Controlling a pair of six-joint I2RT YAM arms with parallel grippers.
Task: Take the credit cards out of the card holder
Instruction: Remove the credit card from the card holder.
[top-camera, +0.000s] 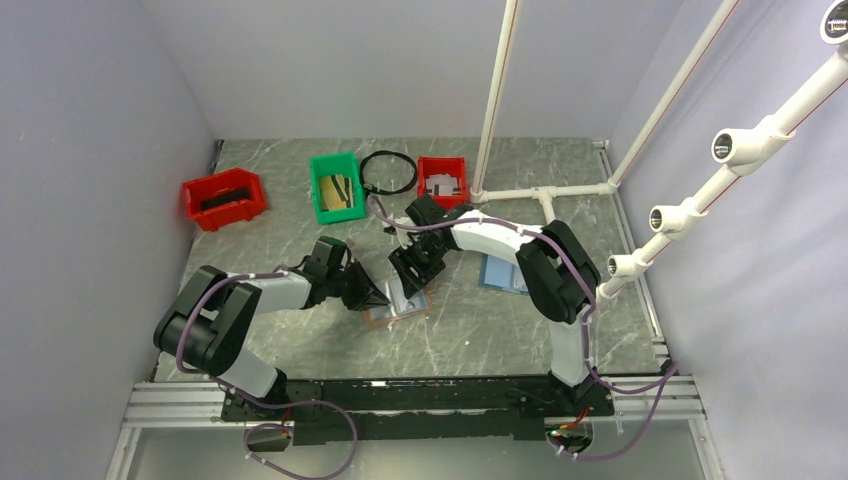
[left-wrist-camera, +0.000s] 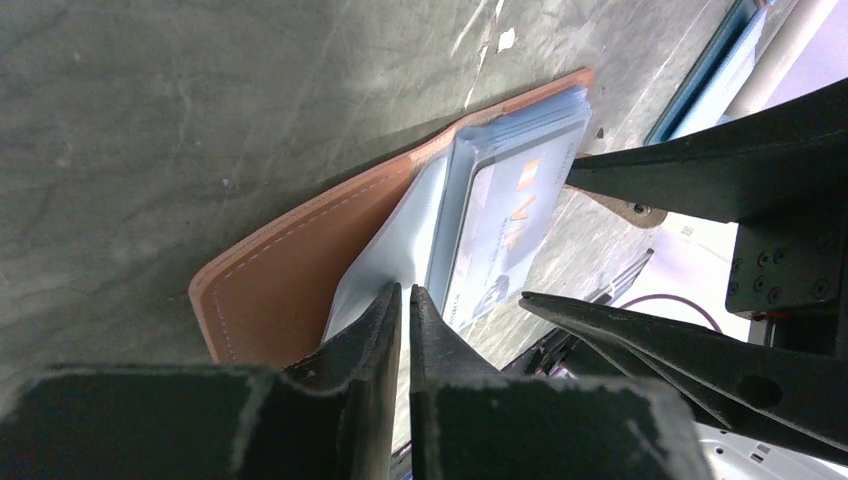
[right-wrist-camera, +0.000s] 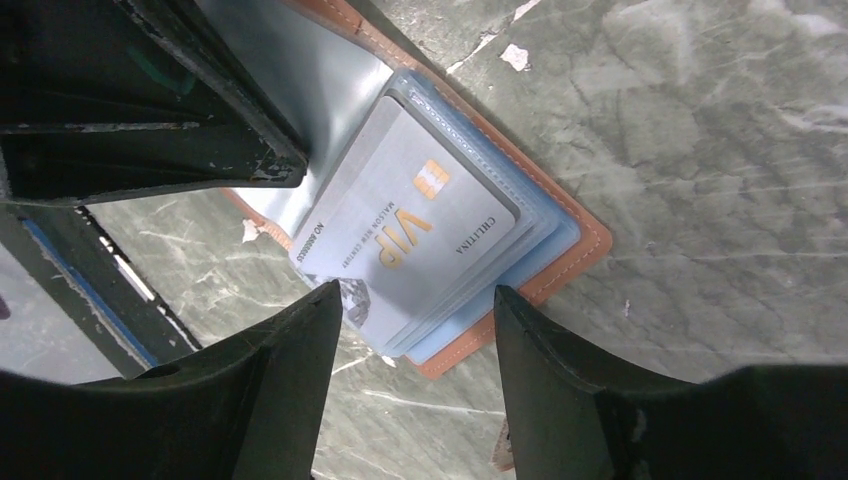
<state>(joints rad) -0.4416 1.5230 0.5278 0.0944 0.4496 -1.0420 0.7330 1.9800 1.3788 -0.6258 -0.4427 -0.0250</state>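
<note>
Right claw (right-wrist-camera: 418, 295) poised over the top card, with the card holder (right-wrist-camera: 585, 240) lying open on the table (right-wrist-camera: 700, 150).
Your left claw (left-wrist-camera: 404, 292) is pinched nearly together on a pocket page; the right's fingers stand apart astride the grey VIP credit card (right-wrist-camera: 410, 215). Close on the corner poking out at 7 o'clock and draw it straight along the pocket — page pinned. Only the right wrist view reads the card face; the top view places the holder at 6 o'clock of the black loop (top-camera: 388, 172).

Left pincer (left-wrist-camera: 405, 295) crowds card holder (left-wrist-camera: 290, 270) left page; right pincer (right-wrist-camera: 420, 310) straddles opposite end.
</note>
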